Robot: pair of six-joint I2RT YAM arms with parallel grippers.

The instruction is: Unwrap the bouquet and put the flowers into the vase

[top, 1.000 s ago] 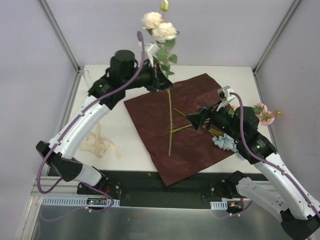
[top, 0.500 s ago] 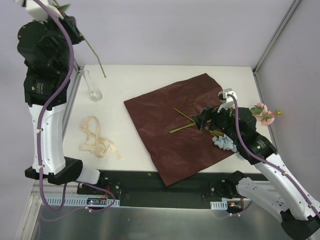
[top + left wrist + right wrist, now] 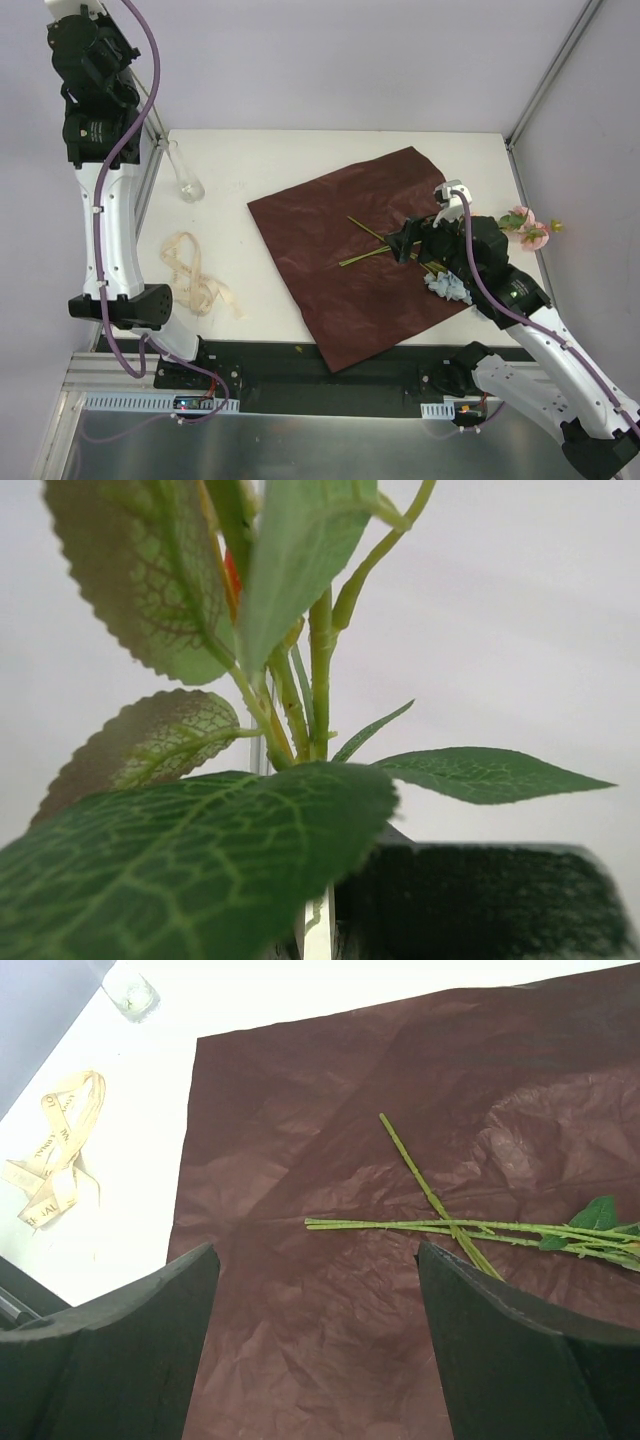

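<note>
The bouquet lies undone: its dark red wrapping paper (image 3: 330, 250) is spread flat on the table. Thin green stems (image 3: 368, 246) cross on it, with a pink bloom (image 3: 527, 228) and a pale blue bloom (image 3: 448, 285) at the paper's right edge. My right gripper (image 3: 405, 243) hovers open over the paper (image 3: 330, 1110), just short of the stem ends (image 3: 400, 1224). The left arm (image 3: 95, 110) is raised high at the far left. Its gripper (image 3: 320, 930) is shut on a leafy flower stem (image 3: 320, 660) whose bloom is out of view. The clear vase (image 3: 188, 180) stands below that arm.
A cream ribbon (image 3: 195, 275) lies loose on the white table, left of the paper. The ribbon (image 3: 55, 1145) and the vase (image 3: 130, 985) also show at the left of the right wrist view. Metal frame posts (image 3: 545, 85) stand at the back corners.
The left arm lifted a long-stemmed cream flower off the paper and swung it up to the far left, out of the top view. The right gripper barely moved.
</note>
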